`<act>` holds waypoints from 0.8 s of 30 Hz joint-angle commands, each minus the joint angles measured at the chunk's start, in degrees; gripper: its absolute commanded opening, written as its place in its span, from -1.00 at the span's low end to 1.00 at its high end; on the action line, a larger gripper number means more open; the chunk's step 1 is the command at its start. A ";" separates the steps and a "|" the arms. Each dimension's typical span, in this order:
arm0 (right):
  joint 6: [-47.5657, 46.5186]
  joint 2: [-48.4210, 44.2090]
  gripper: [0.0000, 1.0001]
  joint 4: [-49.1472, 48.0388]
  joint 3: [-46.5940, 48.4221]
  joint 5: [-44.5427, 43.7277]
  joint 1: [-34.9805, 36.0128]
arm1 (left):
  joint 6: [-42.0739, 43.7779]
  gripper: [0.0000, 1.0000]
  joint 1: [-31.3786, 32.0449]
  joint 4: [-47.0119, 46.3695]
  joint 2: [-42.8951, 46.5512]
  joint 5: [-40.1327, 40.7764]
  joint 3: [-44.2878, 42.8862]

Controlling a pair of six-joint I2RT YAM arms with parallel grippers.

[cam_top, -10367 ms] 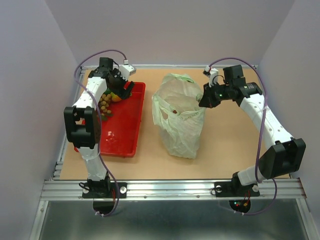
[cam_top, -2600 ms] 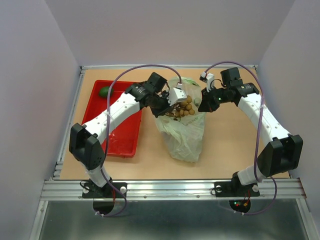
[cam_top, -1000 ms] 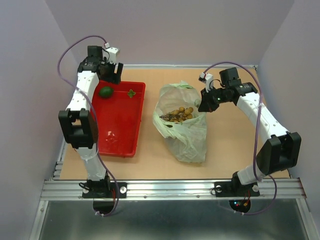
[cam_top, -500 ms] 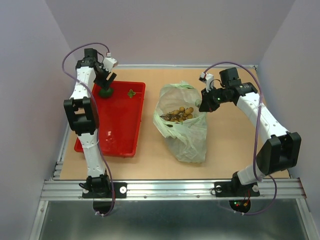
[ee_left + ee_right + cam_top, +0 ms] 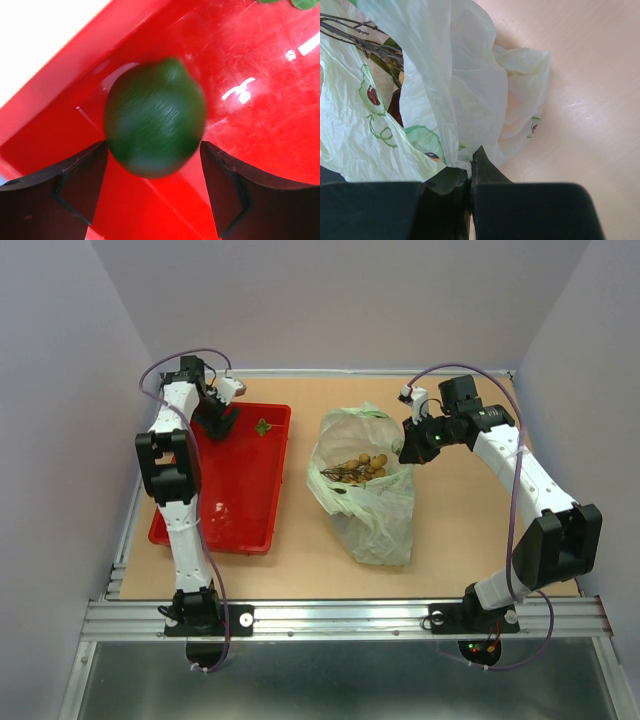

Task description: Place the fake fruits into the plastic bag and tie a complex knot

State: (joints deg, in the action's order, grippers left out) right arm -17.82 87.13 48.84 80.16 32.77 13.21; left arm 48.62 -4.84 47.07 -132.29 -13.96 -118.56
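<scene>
A green round fake fruit lies in the far left corner of the red tray. My left gripper is open, with one dark finger on each side of the fruit's lower half and not closed on it. From above, the left gripper covers the fruit. The pale-green plastic bag stands open mid-table with a brownish bunch inside. My right gripper is shut on the bag's right rim. In the right wrist view a pinched fold of the bag sits in the right gripper. Twigs of the bunch show inside.
The red tray lies left of the bag, with a small green leaf piece near its far edge. Purple walls close in the table on the left, back and right. A metal rail runs along the near edge.
My left gripper came down from above the tray's far left corner onto the green fruit, which now sits between its open fingers. The right gripper and the bag stayed put.
</scene>
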 commanded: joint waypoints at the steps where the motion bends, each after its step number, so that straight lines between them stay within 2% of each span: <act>1: -0.28 -0.21 -0.99 -0.33 3.95 -0.34 0.41 | 0.60 0.63 0.10 1.88 -0.07 -3.62 0.79; 6: -0.81 -0.73 -0.99 -0.24 2.46 -0.34 0.41 | -1.25 0.35 0.09 0.31 2.29 -6.43 3.42; 13: -1.42 -0.47 -0.99 -0.32 2.89 0.36 0.32 | -3.80 -0.18 0.10 1.62 5.80 -11.17 3.78; 18: -1.51 -0.47 -0.99 -0.32 2.98 0.71 0.41 | -2.92 -0.32 0.10 2.15 14.40 -17.23 6.93; 24: -1.78 -0.74 -0.99 -0.32 2.63 0.97 0.32 | -0.37 -0.33 0.88 7.41 24.07 -25.33 8.87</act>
State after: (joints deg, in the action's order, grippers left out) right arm -18.52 87.13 49.06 80.16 32.82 13.21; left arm 46.35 -4.80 50.37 -117.67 -31.46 -109.82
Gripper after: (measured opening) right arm 0.012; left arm 0.676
